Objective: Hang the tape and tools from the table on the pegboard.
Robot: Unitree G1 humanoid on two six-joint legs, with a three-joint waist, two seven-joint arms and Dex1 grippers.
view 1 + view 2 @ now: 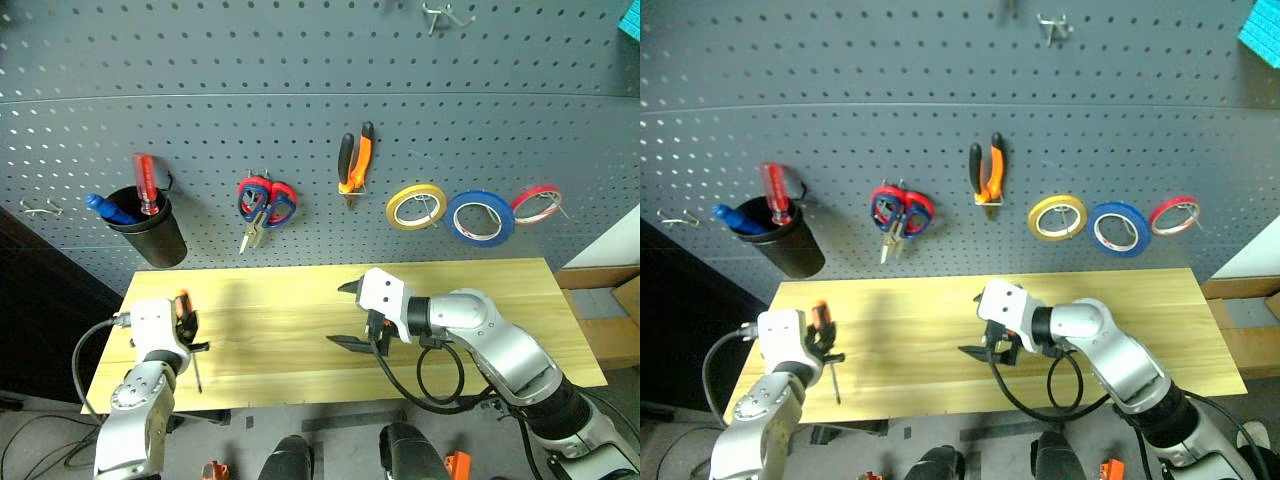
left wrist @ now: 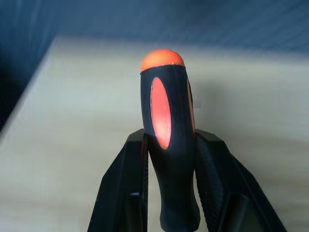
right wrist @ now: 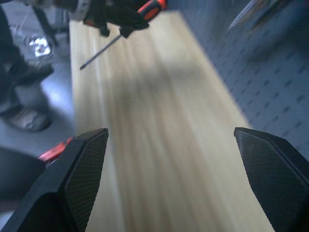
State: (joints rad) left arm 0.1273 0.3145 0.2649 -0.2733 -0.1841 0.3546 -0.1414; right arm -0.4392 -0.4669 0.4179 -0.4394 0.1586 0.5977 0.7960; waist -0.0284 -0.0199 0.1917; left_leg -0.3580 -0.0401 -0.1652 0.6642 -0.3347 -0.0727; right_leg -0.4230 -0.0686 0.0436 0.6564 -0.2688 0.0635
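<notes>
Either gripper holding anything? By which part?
Left gripper holds the orange-and-black screwdriver by its handle, shaft hanging down. Right gripper is open, holding nothing.

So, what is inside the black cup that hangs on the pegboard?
From the black cup on the pegboard rise a red screwdriver handle and a blue handle. Their lower ends are hidden by the cup's wall, so the blue tool cannot be named.
</notes>
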